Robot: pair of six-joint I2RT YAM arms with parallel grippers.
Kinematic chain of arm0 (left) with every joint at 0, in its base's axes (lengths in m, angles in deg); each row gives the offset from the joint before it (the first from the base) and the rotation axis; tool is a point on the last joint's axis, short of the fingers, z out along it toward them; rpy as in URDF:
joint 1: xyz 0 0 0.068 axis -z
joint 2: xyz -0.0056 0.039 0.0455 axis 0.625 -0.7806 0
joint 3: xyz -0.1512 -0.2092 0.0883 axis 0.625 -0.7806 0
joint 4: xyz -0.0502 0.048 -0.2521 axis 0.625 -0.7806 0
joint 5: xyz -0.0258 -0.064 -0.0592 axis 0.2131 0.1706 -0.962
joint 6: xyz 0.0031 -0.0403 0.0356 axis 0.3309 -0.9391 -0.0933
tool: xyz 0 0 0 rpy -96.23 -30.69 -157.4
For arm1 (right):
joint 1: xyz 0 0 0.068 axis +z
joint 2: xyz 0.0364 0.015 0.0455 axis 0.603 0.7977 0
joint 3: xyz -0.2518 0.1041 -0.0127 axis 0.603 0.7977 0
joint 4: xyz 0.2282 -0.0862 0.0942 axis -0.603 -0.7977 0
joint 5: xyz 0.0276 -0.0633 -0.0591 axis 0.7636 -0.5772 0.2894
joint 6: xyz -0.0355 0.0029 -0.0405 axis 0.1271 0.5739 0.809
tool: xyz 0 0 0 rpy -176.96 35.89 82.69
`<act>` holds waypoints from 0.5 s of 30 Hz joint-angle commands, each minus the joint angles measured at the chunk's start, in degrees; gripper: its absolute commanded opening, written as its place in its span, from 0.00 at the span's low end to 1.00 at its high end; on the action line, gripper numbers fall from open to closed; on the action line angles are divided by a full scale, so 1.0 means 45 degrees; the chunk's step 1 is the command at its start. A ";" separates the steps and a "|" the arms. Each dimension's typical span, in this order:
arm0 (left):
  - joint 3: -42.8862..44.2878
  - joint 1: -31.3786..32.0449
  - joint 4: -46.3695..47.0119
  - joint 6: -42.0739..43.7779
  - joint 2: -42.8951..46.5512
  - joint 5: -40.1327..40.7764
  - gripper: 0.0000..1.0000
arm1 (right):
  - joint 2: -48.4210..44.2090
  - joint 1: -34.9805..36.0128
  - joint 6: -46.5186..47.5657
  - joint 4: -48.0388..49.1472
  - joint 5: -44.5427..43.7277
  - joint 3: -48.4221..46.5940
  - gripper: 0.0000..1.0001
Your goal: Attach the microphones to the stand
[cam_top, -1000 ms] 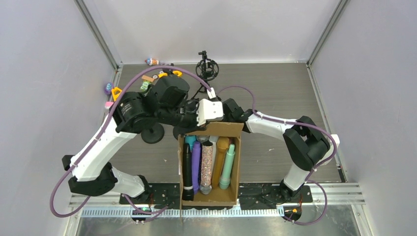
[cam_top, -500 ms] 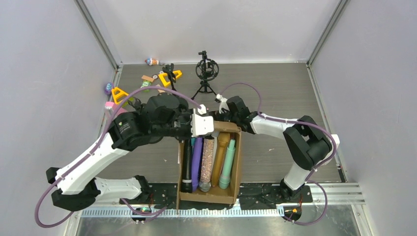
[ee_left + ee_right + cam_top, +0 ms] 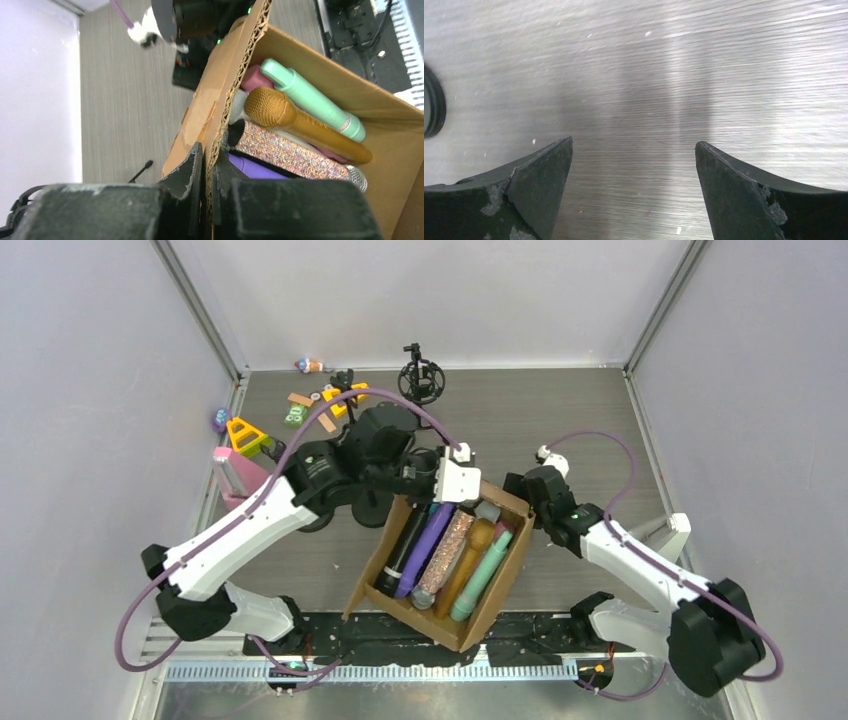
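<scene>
Several microphones (image 3: 448,552), parallel, lying diagonally in box (image 3: 507,585)

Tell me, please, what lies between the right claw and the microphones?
Only the cardboard box's wall separates the right claw from the microphones, as the top view shows.

Plain pale grey walls (image 3: 430,300) close the cell at the back and on both sides, joined by slanting aluminium posts (image 3: 198,310). The table (image 3: 590,420) has a grey, finely lined surface. A slotted metal rail (image 3: 450,672) runs along its near edge. Light is even and soft.
</scene>
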 commanded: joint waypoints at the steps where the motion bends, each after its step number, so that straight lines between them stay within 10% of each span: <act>1: -0.0216 0.0019 -0.0479 -0.0104 -0.1425 -0.0922 0.18 | -0.1576 -0.0245 -0.0321 -0.0971 -0.2406 -0.0961 0.96; 5: -0.0186 0.0016 -0.0585 -0.0066 -0.1795 -0.1163 0.69 | -0.1476 -0.0726 0.0115 -0.2079 -0.3398 -0.2243 0.95; 15: 0.1775 -0.0152 -0.1521 -0.0769 -0.0634 -0.0623 0.75 | -0.1988 -0.2771 0.1497 -0.2275 -0.3683 -0.3863 0.95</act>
